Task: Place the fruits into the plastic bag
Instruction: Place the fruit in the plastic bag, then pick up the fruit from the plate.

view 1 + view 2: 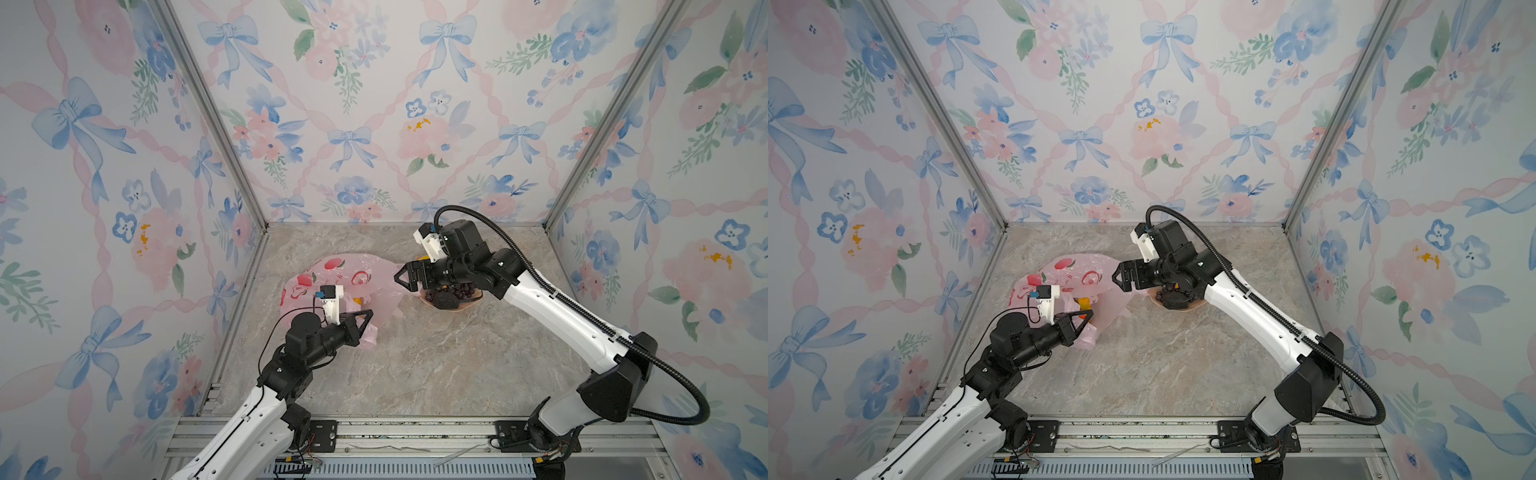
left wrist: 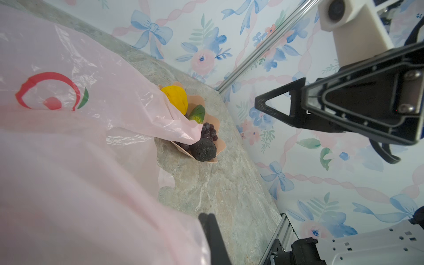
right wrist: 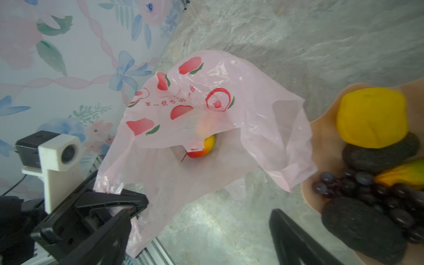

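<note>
Pink plastic bag (image 3: 252, 110), left gripper (image 3: 137, 204) pinching it, holds one mango (image 3: 203, 146); right gripper (image 1: 399, 277) gapes empty near the remaining fruits (image 2: 207, 134).

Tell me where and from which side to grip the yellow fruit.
Probably across its rounded middle, coming from above with the right gripper. The yellow fruit sits topmost in the dish, its upper half bare; a black bumpy piece crowds it and the plastic bag edge overlaps the dish beside it.
</note>
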